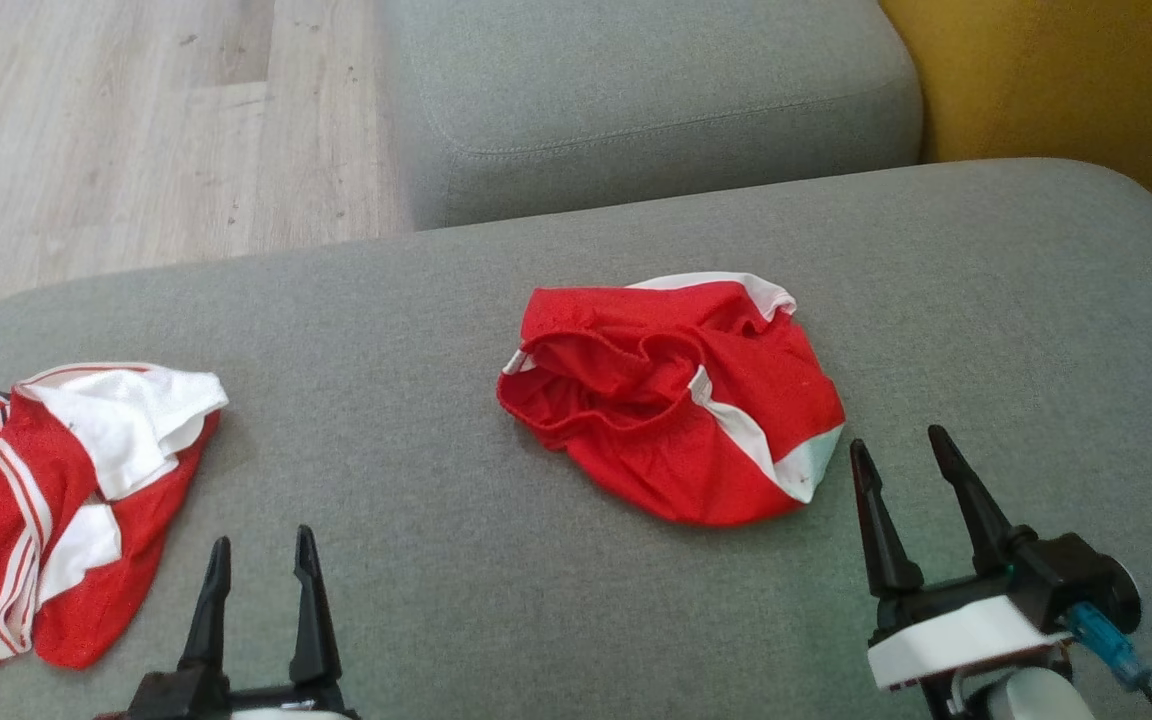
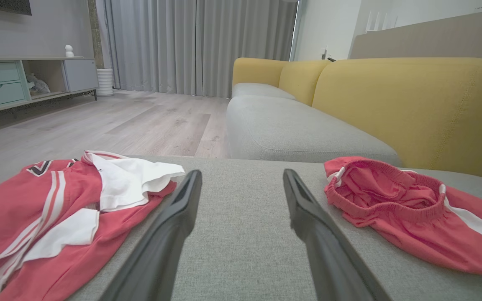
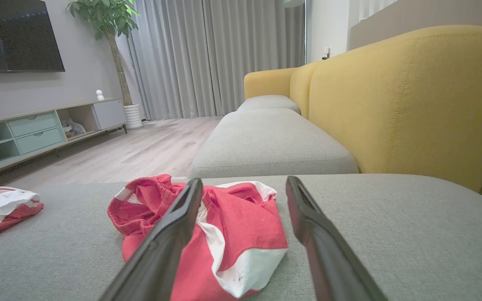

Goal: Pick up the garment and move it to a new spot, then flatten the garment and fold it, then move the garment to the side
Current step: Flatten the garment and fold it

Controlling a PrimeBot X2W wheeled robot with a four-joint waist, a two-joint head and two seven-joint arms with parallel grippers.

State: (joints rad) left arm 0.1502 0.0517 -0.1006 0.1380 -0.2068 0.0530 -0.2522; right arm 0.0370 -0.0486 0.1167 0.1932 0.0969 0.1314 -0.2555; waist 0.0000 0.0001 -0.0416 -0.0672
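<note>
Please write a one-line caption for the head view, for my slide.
Open left tool and open right tool before crumpled red shorts and a red-and-white jersey on a grey cushion.

- The left gripper [image 1: 262,542], at lower left, is made long, black and tapered.
- The right gripper [image 1: 896,440], at lower right, is carried on a white block [image 1: 956,640]; a blue plug [image 1: 1101,640] is fitted beside it.

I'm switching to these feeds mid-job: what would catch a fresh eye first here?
The crumpled red shorts with white trim stand out first, lying mid-way across the grey seat cushion, just beyond the open right gripper. Next comes a red-and-white jersey bunched at the cushion's left edge, beside the open left gripper. The yellow backrest fills the right of the wrist views.
</note>
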